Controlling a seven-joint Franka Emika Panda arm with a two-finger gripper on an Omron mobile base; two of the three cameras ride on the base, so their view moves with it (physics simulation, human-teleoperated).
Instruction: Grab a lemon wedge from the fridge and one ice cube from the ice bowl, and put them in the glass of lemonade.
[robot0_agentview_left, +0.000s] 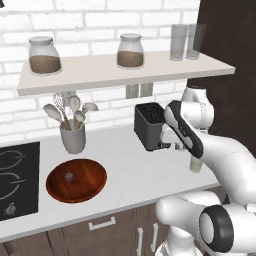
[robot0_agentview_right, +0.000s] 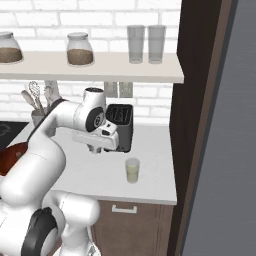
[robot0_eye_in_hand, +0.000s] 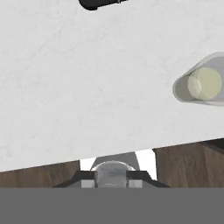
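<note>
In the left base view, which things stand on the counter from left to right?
Cooktop → ice bowl, holding an ice cube → utensil cup → toaster → glass of lemonade, partly behind the arm.

1. Open white counter (robot0_agentview_left: 125, 170) between ice bowl (robot0_agentview_left: 76, 180) at 9 o'clock and glass of lemonade (robot0_agentview_right: 132, 170) at 3.
2. Toaster (robot0_agentview_right: 120, 127) blocking at 12.
3. Shelf (robot0_agentview_left: 125, 72) capping overhead.
4. Dark cabinet (robot0_agentview_right: 192, 100) walling 3 o'clock.

Both base views look down from behind, sharing the toaster (robot0_agentview_left: 149, 125) at twelve o'clock; hand view stares straight down at the counter (robot0_eye_in_hand: 87, 87).
</note>
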